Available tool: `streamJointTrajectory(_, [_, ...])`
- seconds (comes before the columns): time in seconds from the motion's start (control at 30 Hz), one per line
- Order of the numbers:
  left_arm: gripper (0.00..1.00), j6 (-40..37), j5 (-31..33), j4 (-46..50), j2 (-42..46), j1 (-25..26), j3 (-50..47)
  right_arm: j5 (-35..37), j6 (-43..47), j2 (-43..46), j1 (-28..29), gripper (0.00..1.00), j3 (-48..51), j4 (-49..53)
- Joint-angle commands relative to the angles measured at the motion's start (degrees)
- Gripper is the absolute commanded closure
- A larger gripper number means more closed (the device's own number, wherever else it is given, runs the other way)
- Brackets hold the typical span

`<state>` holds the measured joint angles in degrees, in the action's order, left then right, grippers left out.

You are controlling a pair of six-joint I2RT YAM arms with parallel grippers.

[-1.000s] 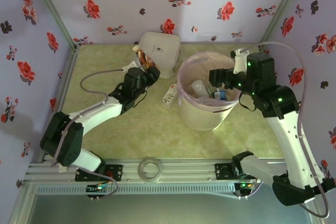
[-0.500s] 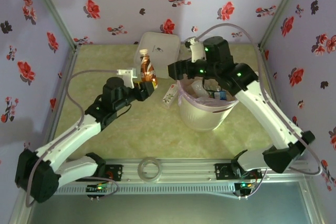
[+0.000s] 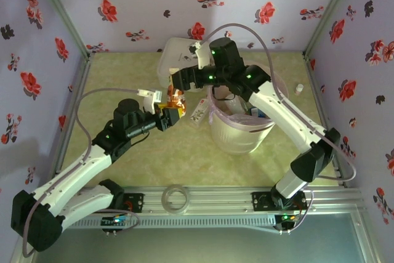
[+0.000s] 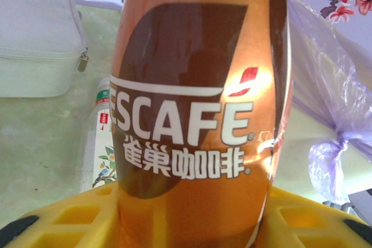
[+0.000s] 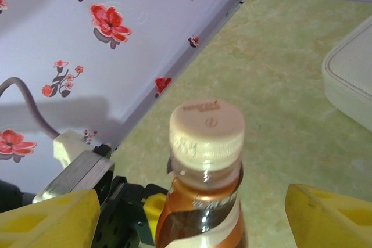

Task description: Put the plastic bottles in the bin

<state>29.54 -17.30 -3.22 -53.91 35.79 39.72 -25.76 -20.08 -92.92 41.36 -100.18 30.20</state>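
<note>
So, the left claw [image 3: 168,113] has got hold of a brown-orange coffee bottle [image 4: 192,85]. Its yellow fingers [image 4: 70,216] are pressed against the lower part of the body on both sides, properly clamped on it. The bottle stands pretty much upright in that grip, with a white cap [image 5: 206,129] on top and the label facing the left wrist camera. Its base is hanging well above the worktop [image 3: 123,78].

The right claw [image 3: 177,82] reaches across from the other side and sits right over the same bottle. Its fingers [image 5: 46,219] are spread wide, one on each side of the neck, with clear gaps between them and the plastic. So it's around the top of the bottle but not touching it.

The bin [image 3: 237,141] is just to the right of all this, with a pink liner [image 4: 334,114] bunched around the rim. There are a few bottles in the bin [image 3: 236,104] already, mostly clear ones. The held bottle is outside it, near its left side. Another clear bottle [image 3: 198,113] with a white label lies flat on the worktop between the held one and the bin. Behind them there's a white zipped box [image 4: 35,33].
</note>
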Motion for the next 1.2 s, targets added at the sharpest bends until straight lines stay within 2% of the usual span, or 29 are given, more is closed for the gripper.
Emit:
streamJointTrajectory(0.0, [0.96, -1.6, -2.3, -2.9, 0.5, 0.6, -0.6, -0.5, -0.5, -1.7, -0.1, 0.18, -3.2, -1.1])
streamJointTrajectory(0.23, [0.97, -2.1, -2.4, -3.2, 0.2, 0.9, -0.4, -2.0, -1.1, -4.8, -0.1, 0.32, -4.9, -0.8])
streamJointTrajectory(0.6, [0.96, -1.6, -2.1, -4.0, -0.8, 0.9, -0.4, -4.5, -1.9, -5.2, -0.1, 0.63, -4.0, -1.6])
streamJointTrajectory(0.73, [0.92, -1.4, -2.0, -4.5, -0.8, 0.9, -0.5, -4.1, -1.9, -4.9, -0.1, 0.66, -3.9, -1.9])
streamJointTrajectory(0.77, [0.86, -1.4, -1.9, -4.7, -0.8, 1.0, -0.6, -4.0, -1.8, -4.8, -0.1, 0.66, -4.0, -2.0])
streamJointTrajectory(0.83, [0.68, -1.5, -1.4, -5.1, -0.4, 0.9, -0.9, -3.8, -1.5, -4.7, -0.1, 0.67, -4.4, -1.9])
streamJointTrajectory(0.93, [0.27, -1.9, -0.8, -5.2, 0.2, 0.9, -1.4, -3.1, -0.9, -4.4, -0.2, 0.68, -5.8, -1.6])
streamJointTrajectory(0.97, [0.18, -2.1, -0.8, -5.0, 0.3, 0.9, -1.4, -2.8, -0.7, -4.2, -0.3, 0.69, -6.2, -1.4])
streamJointTrajectory(1.03, [0.07, -2.4, -0.7, -4.6, 0.5, 0.9, -1.4, -2.0, -0.2, -3.9, -0.5, 0.7, -7.3, -1.1])
streamJointTrajectory(1.17, [0.0, -3.0, -0.6, -4.2, 0.6, 0.9, -1.4, -0.3, 1.1, -3.0, -0.9, 0.7, -10.1, 0.2])
